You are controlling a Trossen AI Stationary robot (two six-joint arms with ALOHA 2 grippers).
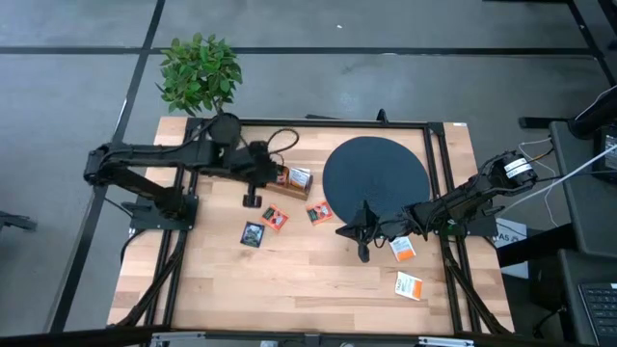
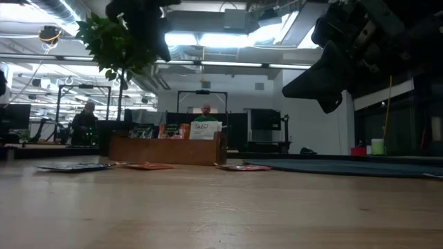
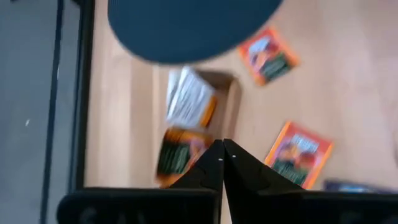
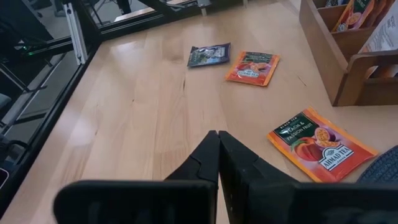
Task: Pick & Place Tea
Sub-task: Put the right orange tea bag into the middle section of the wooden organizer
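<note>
Hovering shut, left hand (image 3: 222, 155) above tray (image 3: 231, 99) sachets (image 3: 189, 99), empty.

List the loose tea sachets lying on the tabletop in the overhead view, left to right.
Dark sachet → red-orange sachet → red-orange sachet → white-and-orange sachet → white-and-orange sachet.

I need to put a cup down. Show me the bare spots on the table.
Free: the near left stretch of wood, in front of the dark sachet; also the middle front, between that sachet and the white sachet. Crowded: the centre around the wooden tray, the two orange sachets and the black disc, where both shut grippers hover.
</note>
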